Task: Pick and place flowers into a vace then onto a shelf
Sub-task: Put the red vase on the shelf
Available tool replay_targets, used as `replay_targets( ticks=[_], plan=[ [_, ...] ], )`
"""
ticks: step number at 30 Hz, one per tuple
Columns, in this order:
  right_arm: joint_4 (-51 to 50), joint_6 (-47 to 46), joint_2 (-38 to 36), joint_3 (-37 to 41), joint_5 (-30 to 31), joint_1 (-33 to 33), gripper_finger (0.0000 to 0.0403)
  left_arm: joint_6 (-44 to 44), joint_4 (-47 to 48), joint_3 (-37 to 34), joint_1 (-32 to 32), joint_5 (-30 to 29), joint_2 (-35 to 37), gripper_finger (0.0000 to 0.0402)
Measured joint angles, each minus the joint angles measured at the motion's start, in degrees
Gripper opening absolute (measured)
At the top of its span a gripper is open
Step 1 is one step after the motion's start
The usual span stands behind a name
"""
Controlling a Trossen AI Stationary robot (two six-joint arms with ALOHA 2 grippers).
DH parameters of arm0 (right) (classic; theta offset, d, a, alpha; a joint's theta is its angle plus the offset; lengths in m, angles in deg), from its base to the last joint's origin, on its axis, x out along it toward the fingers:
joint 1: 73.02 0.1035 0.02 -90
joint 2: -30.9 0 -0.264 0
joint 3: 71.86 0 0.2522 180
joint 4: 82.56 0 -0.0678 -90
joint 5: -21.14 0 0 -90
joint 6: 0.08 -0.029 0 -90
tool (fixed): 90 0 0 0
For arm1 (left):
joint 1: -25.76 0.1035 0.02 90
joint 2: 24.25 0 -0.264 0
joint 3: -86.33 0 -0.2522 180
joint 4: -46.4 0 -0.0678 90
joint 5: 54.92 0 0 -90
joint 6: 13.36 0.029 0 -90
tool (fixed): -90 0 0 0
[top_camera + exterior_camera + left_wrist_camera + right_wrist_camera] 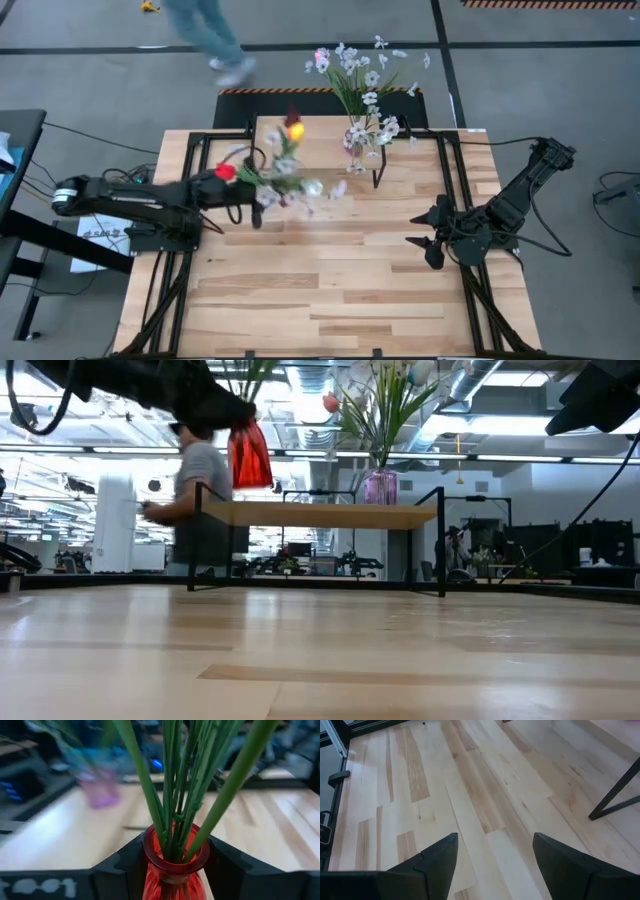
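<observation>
A red glass vase with several long green-stemmed flowers in it hangs in the air by the left end of the shelf, with my left gripper shut on it. In the low view the red vase is higher than the shelf board. A purple vase of white blossoms stands on the shelf's right part. My right gripper waits open over the table's right side, nothing between its fingers. My left gripper pinches the red vase's neck, just under the rim, between its two fingers. The fingers come about level from the table's left. The vase is lifted clear of table and shelf, about upright, its flowers fanning toward the table's right.
The shelf stands on thin dark legs at the table's far middle. A person walks past behind the table's far edge. Bare wooden tabletop fills the near half.
</observation>
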Motion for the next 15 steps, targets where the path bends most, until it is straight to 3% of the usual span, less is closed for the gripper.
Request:
replay_targets(
  ticks=[7, 12, 15],
  plan=[
    [-0.01, 0.44, -0.04, 0.01, 0.20, -0.02, 0.0250, 0.23, 0.48, 0.00, 2.65, -6.85, 6.78, 0.0147],
    [-0.03, 0.51, -0.07, 0.00, 1.55, -0.02, 0.0250, 0.22, 0.17, 1.13, 5.99, -12.25, 6.75, 0.0152],
    [-0.22, 1.26, -0.16, -0.01, 2.78, -0.03, 0.0250, 0.25, -1.13, 3.31, 8.37, -12.44, 5.01, 0.0153]
  ],
)
